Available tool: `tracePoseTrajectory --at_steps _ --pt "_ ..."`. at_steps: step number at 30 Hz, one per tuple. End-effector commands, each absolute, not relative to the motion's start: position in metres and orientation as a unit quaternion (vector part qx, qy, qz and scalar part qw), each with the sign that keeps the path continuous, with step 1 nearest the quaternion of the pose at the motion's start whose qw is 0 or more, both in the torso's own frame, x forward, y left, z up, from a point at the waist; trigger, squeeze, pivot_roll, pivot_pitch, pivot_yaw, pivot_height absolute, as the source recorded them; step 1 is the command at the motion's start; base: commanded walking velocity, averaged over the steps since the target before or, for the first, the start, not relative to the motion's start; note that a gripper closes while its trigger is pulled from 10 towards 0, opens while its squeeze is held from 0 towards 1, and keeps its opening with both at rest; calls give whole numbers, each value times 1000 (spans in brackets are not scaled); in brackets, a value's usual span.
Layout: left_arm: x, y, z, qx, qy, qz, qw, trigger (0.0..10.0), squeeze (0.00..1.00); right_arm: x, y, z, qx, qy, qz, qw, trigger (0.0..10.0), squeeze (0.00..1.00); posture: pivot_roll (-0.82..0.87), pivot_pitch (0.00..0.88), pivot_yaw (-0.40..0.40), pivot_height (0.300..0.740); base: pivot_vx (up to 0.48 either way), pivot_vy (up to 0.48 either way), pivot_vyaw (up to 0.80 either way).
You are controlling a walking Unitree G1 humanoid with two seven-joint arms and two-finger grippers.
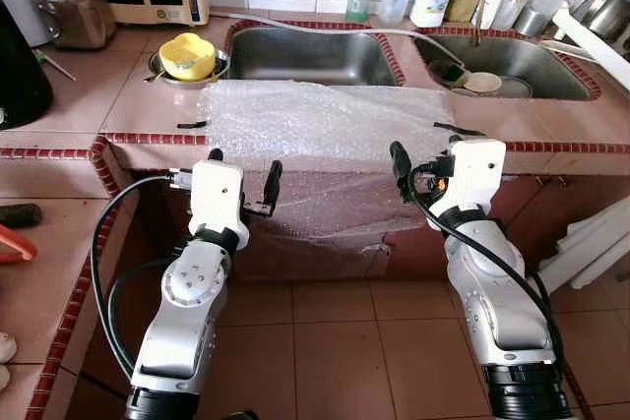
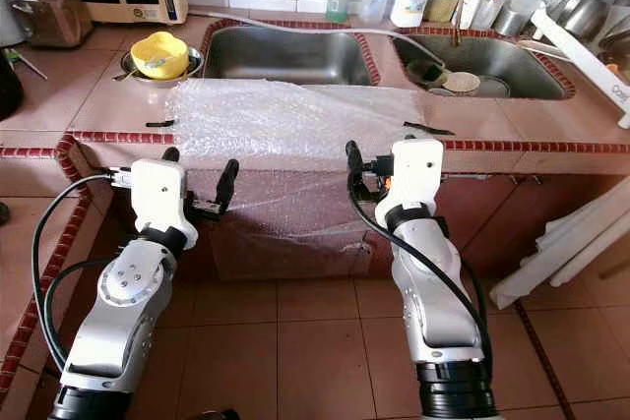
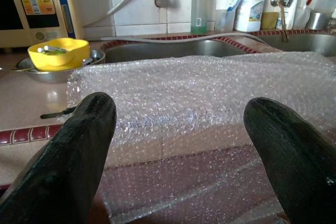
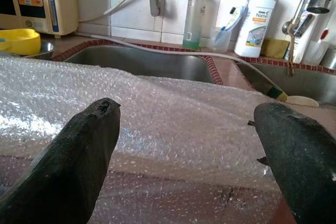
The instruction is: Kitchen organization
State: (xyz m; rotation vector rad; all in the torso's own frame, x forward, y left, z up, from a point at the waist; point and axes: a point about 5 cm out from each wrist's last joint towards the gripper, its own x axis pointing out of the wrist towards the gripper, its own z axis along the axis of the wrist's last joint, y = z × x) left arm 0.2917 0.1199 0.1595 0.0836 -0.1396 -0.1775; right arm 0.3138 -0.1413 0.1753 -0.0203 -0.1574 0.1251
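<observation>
While both of my arms hang level in front of the tiled pink countertop (image 1: 148,110), I judge the step in hand to be the approach to the clear bubble-wrap sheet (image 1: 325,125). It lies across that countertop just before the steel sink basin (image 1: 305,54) and drapes down over the front edge, its long axis running along the edge. My left gripper (image 1: 241,184) and right gripper (image 1: 418,169) both stand with fingers spread wide, holding nothing, just short of the hanging flap. Next I should probably reach in and pinch that flap on both sides.
</observation>
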Motion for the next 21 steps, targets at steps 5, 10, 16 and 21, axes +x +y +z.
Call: tracePoseTrajectory --at_steps 5,10,16,21 --pt "293 119 166 56 -87 -90 991 10000 0 313 -146 182 1 -89 50 995 10000 0 -14 106 -66 740 0 0 0" --pt "293 118 173 83 -107 -90 987 10000 0 314 -148 183 15 -91 46 995 10000 0 -9 101 -67 740 0 0 0" --pt "295 119 177 94 -116 -93 984 10000 0 316 -148 180 23 -86 41 995 10000 0 0 90 -47 740 0 0 0" --pt "298 121 183 95 -130 -98 982 10000 0 316 -148 177 31 -87 27 995 10000 0 -3 81 -10 740 0 0 0"
